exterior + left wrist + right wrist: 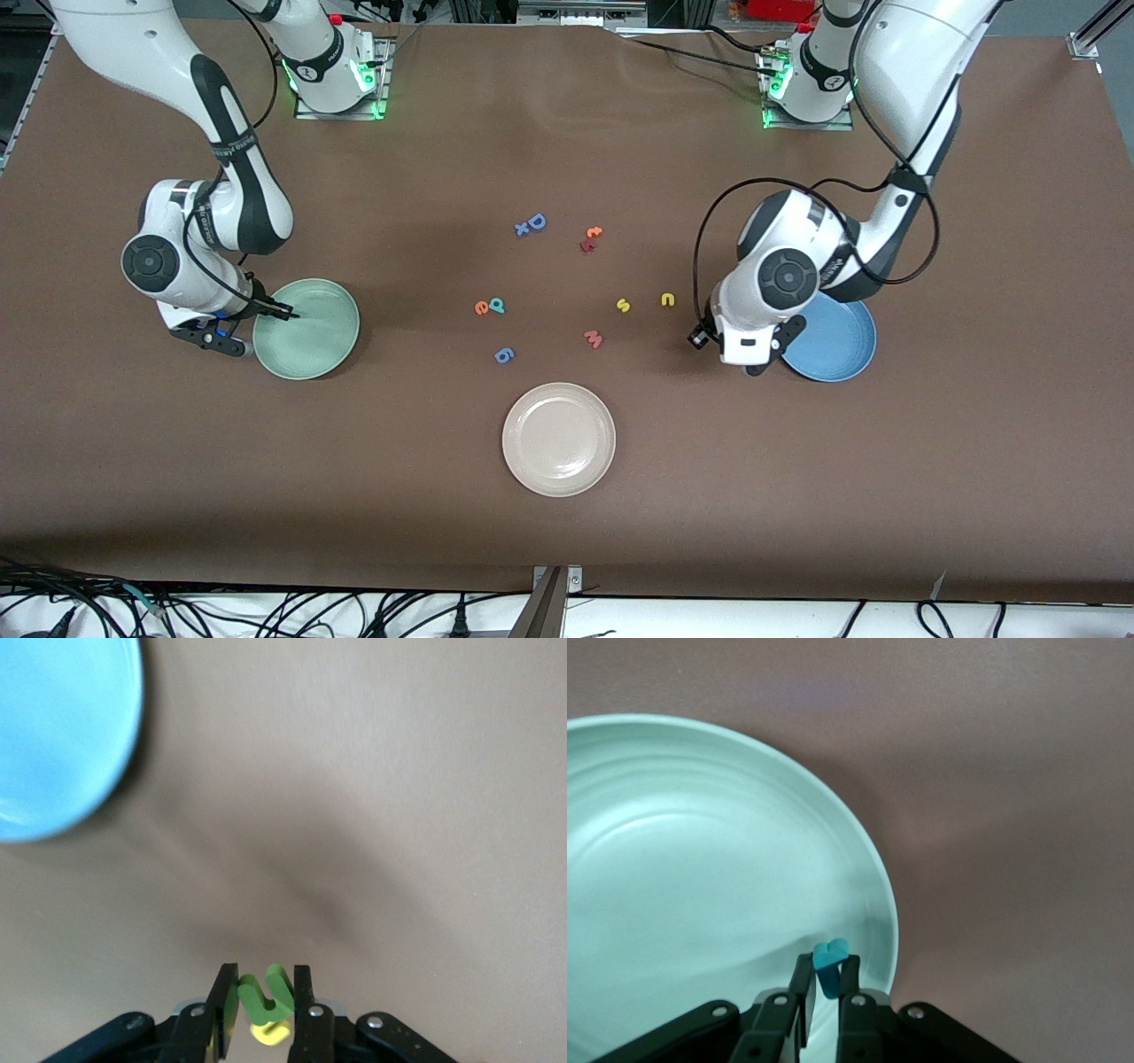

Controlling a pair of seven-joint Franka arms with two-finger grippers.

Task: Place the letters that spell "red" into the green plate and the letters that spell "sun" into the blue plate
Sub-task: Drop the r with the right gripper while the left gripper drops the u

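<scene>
Right wrist view shows the right gripper over the green plate near its rim, fingers clamped on the teal "r"; it should drop it well inside the rim. The left gripper pinches the olive-green "u" over bare surface beside the blue plate, and should carry it over the plate's middle before letting go.

Brown table bears green plate, blue plate, beige plate, scattered letters.
</scene>
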